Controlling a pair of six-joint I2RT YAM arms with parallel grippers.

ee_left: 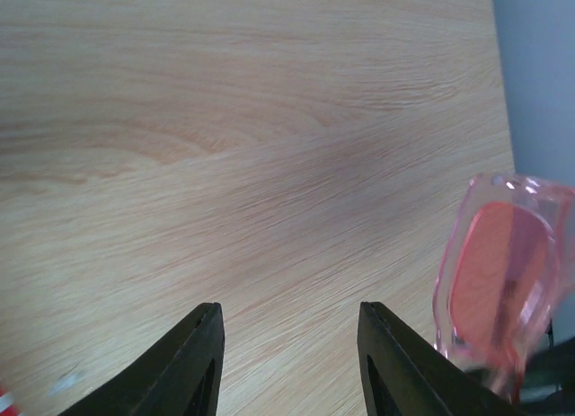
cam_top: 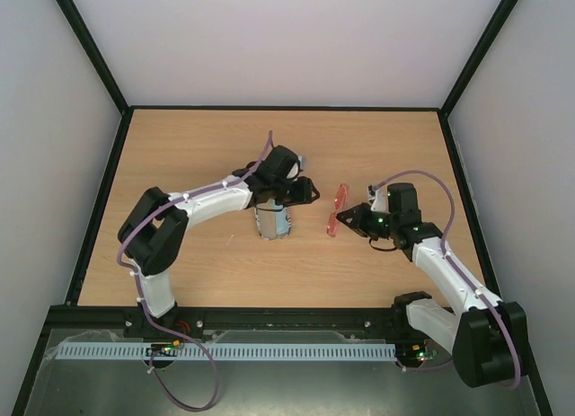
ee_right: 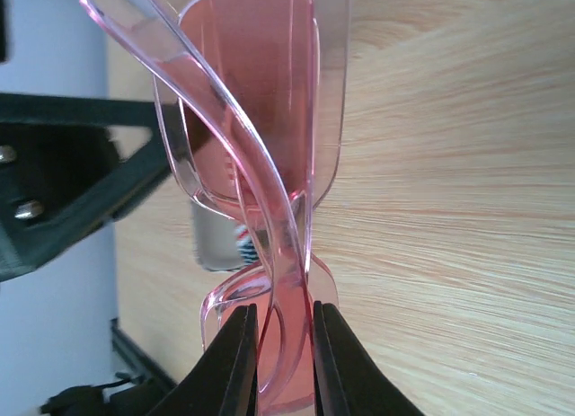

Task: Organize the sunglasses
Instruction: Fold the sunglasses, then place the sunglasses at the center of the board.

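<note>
Right gripper (ee_right: 283,344) is clamped on the sunglasses (ee_right: 260,119), its fingers pinching the pink see-through frame near one end, so the pair stands on edge with the orange-red lenses stacked up above the fingers. From the top camera they're roughly mid-tabletop (cam_top: 207,146), between the two arms; can't tell if they touch the wood. Left gripper (ee_left: 287,362) is just beside them with its jaws apart, nothing but bare wood grain between its fingers. A patterned case (cam_top: 274,223) sits under the left arm, near the glasses but not touching.
</note>
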